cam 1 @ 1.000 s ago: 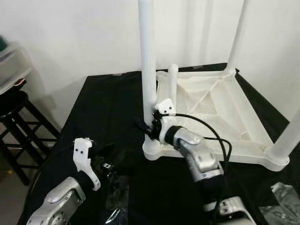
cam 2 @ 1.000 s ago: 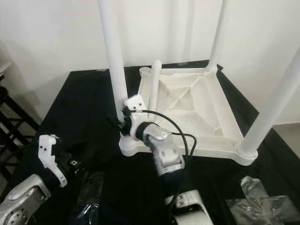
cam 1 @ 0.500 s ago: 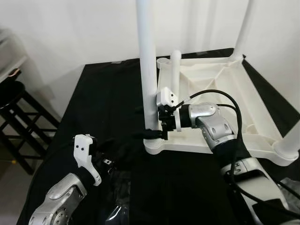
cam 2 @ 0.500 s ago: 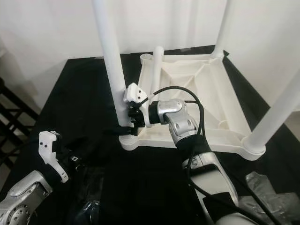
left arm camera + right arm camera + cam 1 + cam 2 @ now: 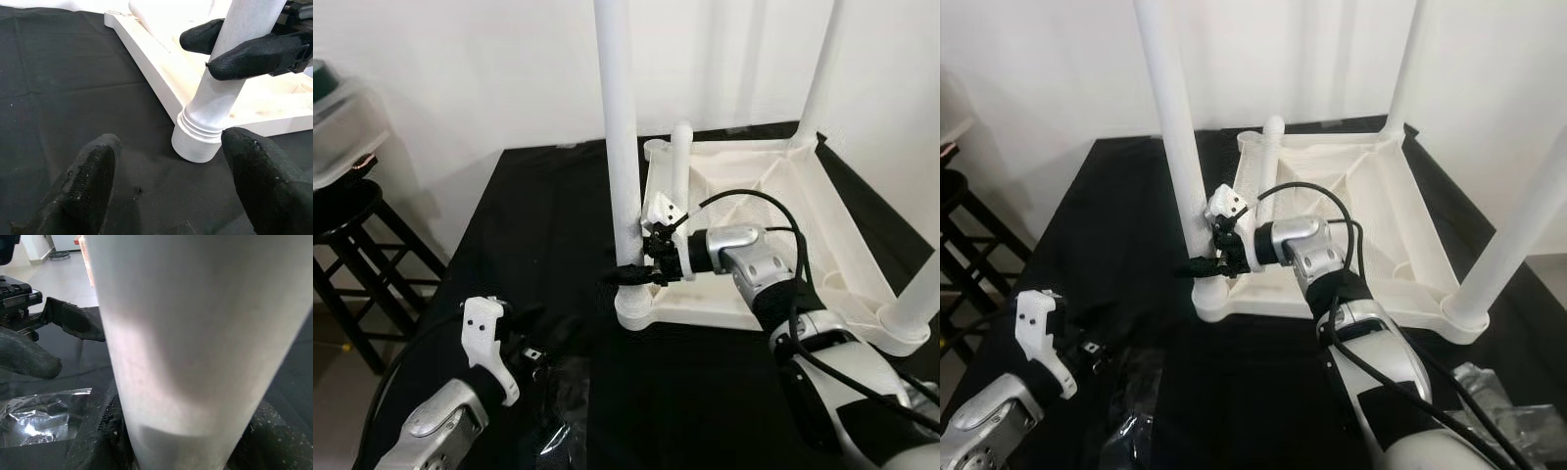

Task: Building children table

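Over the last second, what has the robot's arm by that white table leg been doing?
The right pincer has swung round from below to reach the near-left leg sideways, its black fingers closed around the base just above the socket. The left pincer stayed low over the black cloth, open. The upturned tabletop has not moved.

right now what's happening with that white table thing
A white children's table top lies upside down on a black cloth. The right tool is clamped around the near-left leg just above its socket, apparently screwing or seating it. The left tool hovers open over the cloth, short of that corner, holding nothing. Other legs already stand upright in their corners.
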`<state>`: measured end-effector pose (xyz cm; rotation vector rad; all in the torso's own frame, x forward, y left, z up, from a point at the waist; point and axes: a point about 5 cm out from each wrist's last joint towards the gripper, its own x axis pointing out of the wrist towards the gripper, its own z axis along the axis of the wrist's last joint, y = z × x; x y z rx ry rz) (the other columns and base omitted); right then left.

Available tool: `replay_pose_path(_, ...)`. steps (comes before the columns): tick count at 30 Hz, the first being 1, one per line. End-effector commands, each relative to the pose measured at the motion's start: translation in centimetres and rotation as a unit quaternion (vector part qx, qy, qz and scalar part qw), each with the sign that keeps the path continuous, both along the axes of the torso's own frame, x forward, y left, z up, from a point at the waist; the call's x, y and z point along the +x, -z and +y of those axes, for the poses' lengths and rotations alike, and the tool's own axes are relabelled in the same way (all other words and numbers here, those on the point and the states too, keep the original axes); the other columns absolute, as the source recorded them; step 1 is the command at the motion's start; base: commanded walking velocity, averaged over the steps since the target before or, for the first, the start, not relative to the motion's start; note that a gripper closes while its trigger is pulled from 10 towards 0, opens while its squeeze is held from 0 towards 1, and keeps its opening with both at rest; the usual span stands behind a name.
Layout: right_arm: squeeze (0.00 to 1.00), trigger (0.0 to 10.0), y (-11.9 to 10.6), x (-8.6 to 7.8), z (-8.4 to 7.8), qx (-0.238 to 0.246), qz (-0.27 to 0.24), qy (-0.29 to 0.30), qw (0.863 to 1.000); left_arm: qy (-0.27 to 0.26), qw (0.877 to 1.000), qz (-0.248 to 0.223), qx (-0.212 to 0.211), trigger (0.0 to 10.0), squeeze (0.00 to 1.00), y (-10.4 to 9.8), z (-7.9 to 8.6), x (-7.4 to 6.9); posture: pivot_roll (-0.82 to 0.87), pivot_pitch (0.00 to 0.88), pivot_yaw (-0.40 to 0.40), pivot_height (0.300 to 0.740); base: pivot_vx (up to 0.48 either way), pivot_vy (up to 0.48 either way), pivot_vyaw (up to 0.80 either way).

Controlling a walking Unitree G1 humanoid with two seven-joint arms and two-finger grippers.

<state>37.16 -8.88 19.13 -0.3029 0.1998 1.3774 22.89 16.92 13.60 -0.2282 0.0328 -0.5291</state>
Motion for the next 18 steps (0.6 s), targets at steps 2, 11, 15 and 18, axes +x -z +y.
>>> replay_pose_path(2, 0.0, 0.0, 0.4, -0.2, 0.5, -0.006, 0.007, -0.02, 1.0, -0.006, 1.0, -0.003, 0.012, 10.0, 0.0, -0.1, 0.5, -0.2, 0.03, 0.025, 0.083, 0.74, 0.0, 0.0, 0.0)
replay_pose_path(11, 0.0, 0.0, 4.0, -0.3, 2.5, 0.134, 0.048, 0.338, 0.93, -0.008, 1.0, -0.01, 0.008, 10.0, 0.0, -0.5, 0.6, 0.0, 0.0, 0.084, 0.078, 0.74, 0.0, 0.0, 0.0)
replay_pose_path(15, 0.0, 0.0, 5.2, -3.9, 5.3, 0.102, 0.022, 0.344, 0.933, -0.001, 1.0, -0.011, 0.0, 10.0, 0.0, -0.6, 0.8, 0.6, -0.06, 0.07, 0.111, 0.74, 0.0, 0.0, 0.0)
replay_pose_path(18, 0.0, 0.0, 6.4, -3.2, 4.9, 0.059, 0.033, 0.332, 0.941, 0.013, 1.0, -0.009, -0.004, 10.0, 0.0, -0.6, 0.5, 0.9, -0.05, 0.062, 0.073, 0.74, 0.0, 0.0, 0.0)
